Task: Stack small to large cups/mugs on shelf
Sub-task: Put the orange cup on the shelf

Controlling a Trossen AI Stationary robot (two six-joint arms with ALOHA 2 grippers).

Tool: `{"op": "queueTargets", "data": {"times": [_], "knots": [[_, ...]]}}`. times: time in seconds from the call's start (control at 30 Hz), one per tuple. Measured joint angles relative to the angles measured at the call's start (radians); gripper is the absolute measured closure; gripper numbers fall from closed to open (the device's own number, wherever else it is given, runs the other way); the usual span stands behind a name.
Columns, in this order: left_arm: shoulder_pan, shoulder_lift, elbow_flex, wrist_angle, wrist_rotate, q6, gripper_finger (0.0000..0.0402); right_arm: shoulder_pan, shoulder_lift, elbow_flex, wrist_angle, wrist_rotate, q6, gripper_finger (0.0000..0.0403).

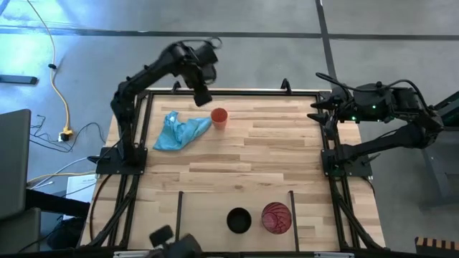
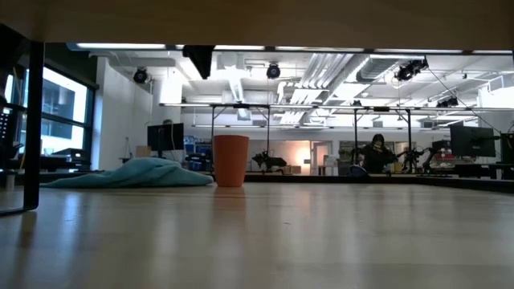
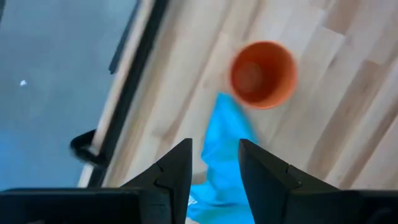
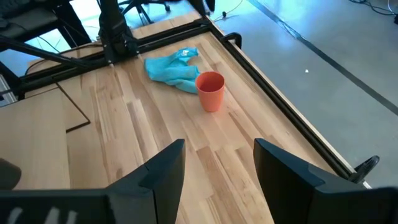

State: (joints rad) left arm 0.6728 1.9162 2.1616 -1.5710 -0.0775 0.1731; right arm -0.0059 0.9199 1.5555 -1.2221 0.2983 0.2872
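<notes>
The small orange cup (image 1: 219,117) stands upright, mouth up, on the wooden table near the far edge, beside a light-blue cloth (image 1: 179,131). It also shows in the low view (image 2: 230,160) and the two wrist views (image 3: 263,74) (image 4: 211,90). A black cup (image 1: 239,220) and a translucent red-pink cup (image 1: 276,218) stand on the shelf (image 1: 215,204) at the near edge, between two thin black bars. My left gripper (image 1: 203,93) (image 3: 214,168) hangs open above the far edge, just left of the orange cup. My right gripper (image 1: 317,111) (image 4: 217,168) waits open at the right edge.
The crumpled cloth (image 3: 224,143) lies on the table directly under my left gripper, its tip close to the orange cup. A black frame rail (image 1: 229,91) runs along the far edge. Bare wood (image 1: 251,165) stretches between the orange cup and the shelf.
</notes>
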Motion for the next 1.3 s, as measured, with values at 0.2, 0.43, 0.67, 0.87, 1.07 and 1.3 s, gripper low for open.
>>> {"op": "queueTargets", "data": {"times": [0.2,0.43,0.67,0.87,1.07,1.3], "knots": [[0.091,-0.018,-0.028,0.001,0.066,0.004,0.0284,0.0,0.025,0.0,0.01,0.0,0.004,0.0219],[0.155,-0.006,-0.156,0.0,0.148,-0.007,0.0284,0.0,0.067,0.0,0.019,0.001,0.001,0.0219],[0.187,0.041,-0.204,0.0,0.267,-0.056,0.0284,0.0,0.115,0.0,0.079,0.012,-0.052,0.0219],[0.168,0.082,-0.17,0.0,0.344,-0.152,0.0284,0.0,0.152,0.0,0.105,0.011,-0.086,0.0219],[0.157,0.135,-0.132,0.0,0.417,-0.299,0.0284,0.0,0.172,0.0,0.104,-0.001,-0.089,0.0219],[0.123,0.174,-0.132,0.0,0.481,-0.424,0.0284,0.0,0.173,0.0,0.102,-0.022,-0.087,0.0219]]}}
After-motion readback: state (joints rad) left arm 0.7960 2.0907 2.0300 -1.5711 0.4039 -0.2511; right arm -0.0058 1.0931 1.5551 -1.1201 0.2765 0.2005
